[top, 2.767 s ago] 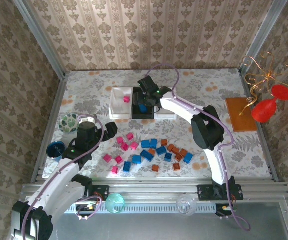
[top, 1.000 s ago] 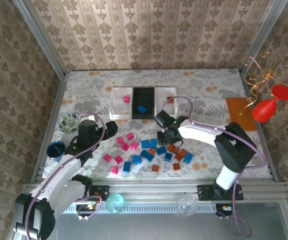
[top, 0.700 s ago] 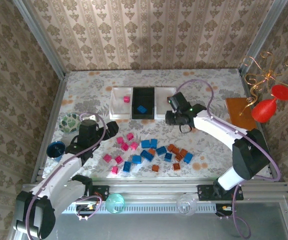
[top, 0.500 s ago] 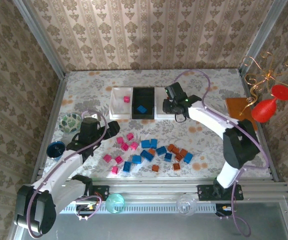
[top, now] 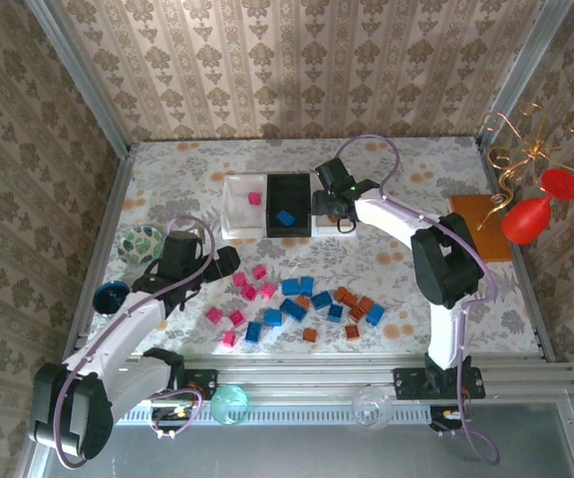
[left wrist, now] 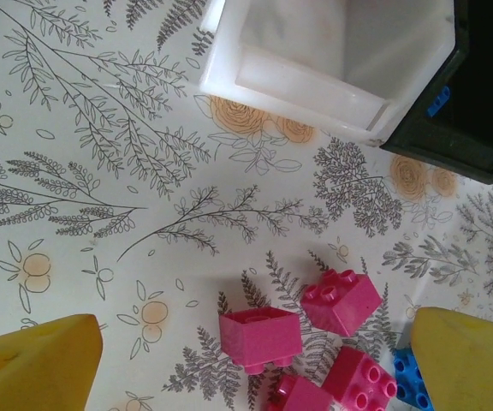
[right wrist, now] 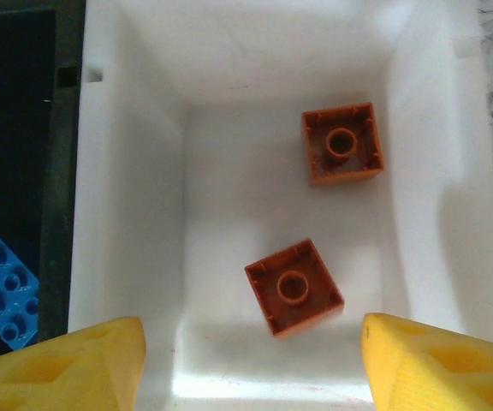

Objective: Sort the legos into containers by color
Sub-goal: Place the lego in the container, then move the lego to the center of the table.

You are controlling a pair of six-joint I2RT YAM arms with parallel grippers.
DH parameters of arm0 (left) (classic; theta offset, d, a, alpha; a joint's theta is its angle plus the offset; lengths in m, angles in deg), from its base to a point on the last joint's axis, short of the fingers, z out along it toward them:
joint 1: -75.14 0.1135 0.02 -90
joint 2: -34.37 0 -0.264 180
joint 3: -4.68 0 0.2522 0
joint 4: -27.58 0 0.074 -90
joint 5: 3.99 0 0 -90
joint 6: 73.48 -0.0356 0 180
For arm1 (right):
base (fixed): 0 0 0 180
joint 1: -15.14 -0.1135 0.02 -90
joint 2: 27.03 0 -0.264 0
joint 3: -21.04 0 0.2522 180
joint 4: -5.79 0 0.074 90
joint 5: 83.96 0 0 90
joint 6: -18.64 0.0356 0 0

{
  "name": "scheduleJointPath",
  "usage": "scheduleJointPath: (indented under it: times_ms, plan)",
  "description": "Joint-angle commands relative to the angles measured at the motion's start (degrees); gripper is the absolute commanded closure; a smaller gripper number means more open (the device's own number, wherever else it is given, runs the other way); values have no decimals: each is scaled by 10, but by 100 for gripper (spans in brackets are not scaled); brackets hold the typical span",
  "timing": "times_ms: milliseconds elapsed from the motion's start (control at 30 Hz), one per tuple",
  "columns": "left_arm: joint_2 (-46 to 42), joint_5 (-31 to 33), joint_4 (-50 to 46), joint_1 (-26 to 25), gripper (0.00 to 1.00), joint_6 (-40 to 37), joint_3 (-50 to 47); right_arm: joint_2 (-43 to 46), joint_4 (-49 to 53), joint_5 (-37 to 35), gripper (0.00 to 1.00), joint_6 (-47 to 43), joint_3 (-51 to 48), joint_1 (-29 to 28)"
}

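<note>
Flower-printed desk below. My right pincer gapes empty over the white plastic tray holding two orange-brown lego bricks. My left pincer, wide, empty, hovers above pink lego bricks, seven o'clock from the tray row; likely light, rigid, slick, so I'd pinch flat sidewalls.

This is looking like a robot test cell dressed up as a corner of a home. Patterned wallpaper is covering the three walls, but bare aluminium posts are framing them at the corners. A flowered cloth is covering the single counter. Household ornaments are sitting along its edges: a red vase, a gold wire ornament and a patterned bowl. Two white robot arms are rising from a slotted metal rail at the near edge, with purple cables looping along them. Toy bricks and a row of small trays are lying on the cloth.
</note>
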Motion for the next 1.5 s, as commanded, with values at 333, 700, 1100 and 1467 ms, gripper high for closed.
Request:
scheduleJointPath:
  times_ms: [333, 700, 1100, 1467]
  plan:
    - [22, -7, 24, -4, 0, -6, 14, 149, 15, 129, 25, -67, -167, -139]
    - [13, -18, 25, 15, 0, -7, 4, 110, 24, 134, 26, -107, -168, -221]
    - [0, -32, 22, 35, 0, -7, -3, 50, 44, 106, 28, -123, -134, -237]
    - [12, -42, 35, 42, 0, -2, -6, 26, 98, 36, 33, -143, -126, -253]
